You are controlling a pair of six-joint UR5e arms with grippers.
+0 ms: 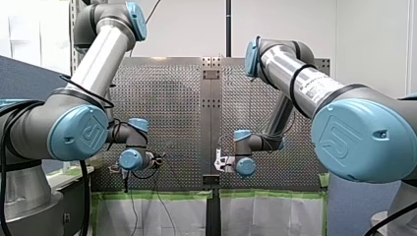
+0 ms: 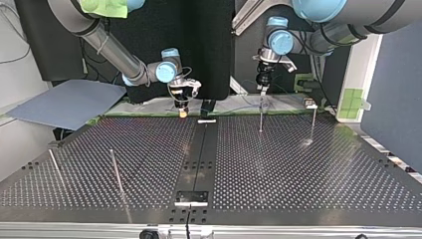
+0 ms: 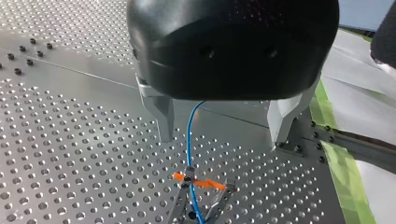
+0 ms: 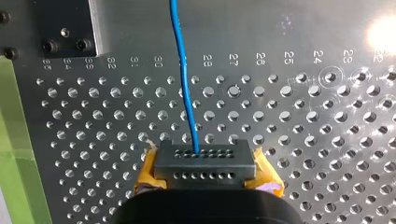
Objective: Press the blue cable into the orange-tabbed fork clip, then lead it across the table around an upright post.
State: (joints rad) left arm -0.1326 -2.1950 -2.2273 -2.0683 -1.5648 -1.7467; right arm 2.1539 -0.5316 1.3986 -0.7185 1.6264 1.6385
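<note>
Well, L jaws spread, blue cable (image 3: 188, 140) top hidden by wrist, R jaws clenched on it

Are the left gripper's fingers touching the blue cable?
Apart. In the left wrist view the left gripper is open, and the cable hangs between its fingers with a clear gap on each side.

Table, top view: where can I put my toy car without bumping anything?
Biggest bare patch: the table at the view's right, from the centre seam to the side edge, nearer than the two far posts. Another lies between the seam and the post left of it. The far edge is crowded: my left gripper, my right gripper, blue cable, fork clip.
</note>
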